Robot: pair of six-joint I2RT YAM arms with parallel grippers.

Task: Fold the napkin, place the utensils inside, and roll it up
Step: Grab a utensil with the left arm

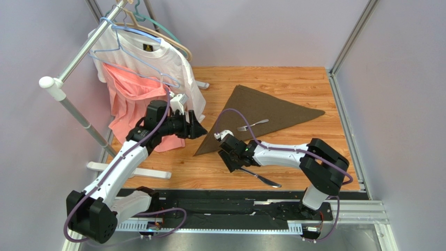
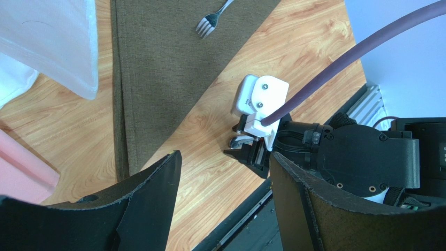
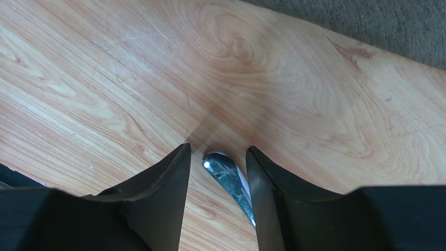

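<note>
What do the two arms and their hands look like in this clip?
Both arms have white links and black joint housings, with a purple cable looping along each. The left hand and right hand have black wedge-shaped fingers; a white camera block tops each wrist.

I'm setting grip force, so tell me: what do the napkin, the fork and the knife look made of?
Napkin: woven cloth, matte olive-brown; a fine weave shows and the folded edge lies soft and flat.
Fork: probably metal, silvery with a bright sheen.
Knife: probably polished metal; its rounded handle end gives mirror-like glints in the right wrist view.
</note>
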